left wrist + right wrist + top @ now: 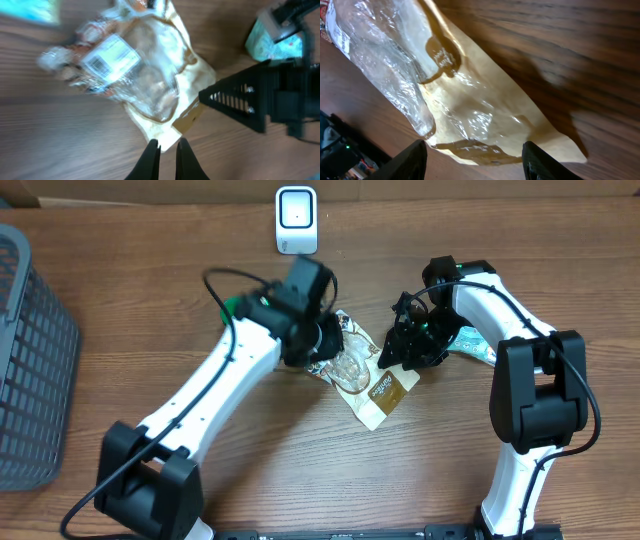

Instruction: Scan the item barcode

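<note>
While left hand point(168, 144) is clenched and right hand point(475, 144) released, snack bag point(365, 375) lies diagonally, tan end toward right arm point(530, 380)

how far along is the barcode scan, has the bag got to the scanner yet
Done: nothing much; the snack bag lies on the table, away from the scanner. In hand: left claw is shut in the air above the bag, empty; right claw open over it. Left: lift the bag and show its barcode label to the scanner.
</note>
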`<control>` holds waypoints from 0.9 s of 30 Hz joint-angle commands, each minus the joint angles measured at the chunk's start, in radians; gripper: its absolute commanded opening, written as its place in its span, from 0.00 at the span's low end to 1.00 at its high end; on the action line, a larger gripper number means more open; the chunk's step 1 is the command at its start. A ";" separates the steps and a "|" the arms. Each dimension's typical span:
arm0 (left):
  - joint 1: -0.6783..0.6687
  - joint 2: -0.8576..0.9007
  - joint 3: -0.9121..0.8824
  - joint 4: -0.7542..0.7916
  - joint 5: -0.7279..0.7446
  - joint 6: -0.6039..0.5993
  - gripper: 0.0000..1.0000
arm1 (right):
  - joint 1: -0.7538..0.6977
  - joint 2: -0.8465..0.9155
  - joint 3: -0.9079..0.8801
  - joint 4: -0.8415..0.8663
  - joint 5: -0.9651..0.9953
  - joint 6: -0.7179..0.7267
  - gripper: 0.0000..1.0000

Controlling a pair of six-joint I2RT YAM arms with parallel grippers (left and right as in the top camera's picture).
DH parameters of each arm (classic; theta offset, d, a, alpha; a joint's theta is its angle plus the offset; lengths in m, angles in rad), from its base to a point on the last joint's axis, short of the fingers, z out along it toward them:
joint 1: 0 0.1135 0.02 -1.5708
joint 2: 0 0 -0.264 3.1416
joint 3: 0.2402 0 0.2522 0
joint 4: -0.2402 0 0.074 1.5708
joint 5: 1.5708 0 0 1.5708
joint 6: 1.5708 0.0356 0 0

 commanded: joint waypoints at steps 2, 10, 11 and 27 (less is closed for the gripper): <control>-0.012 -0.001 -0.183 0.166 0.060 -0.127 0.04 | 0.000 0.010 0.018 0.007 -0.013 0.008 0.58; -0.012 -0.001 -0.380 0.375 0.051 -0.241 0.04 | 0.000 0.010 0.018 0.042 -0.013 0.008 0.58; -0.012 -0.001 -0.402 0.404 0.050 -0.254 0.04 | 0.000 0.010 0.018 0.054 -0.013 0.008 0.58; -0.012 0.032 -0.548 0.729 0.045 -0.269 0.05 | 0.006 0.010 0.020 0.150 -0.039 -0.057 0.66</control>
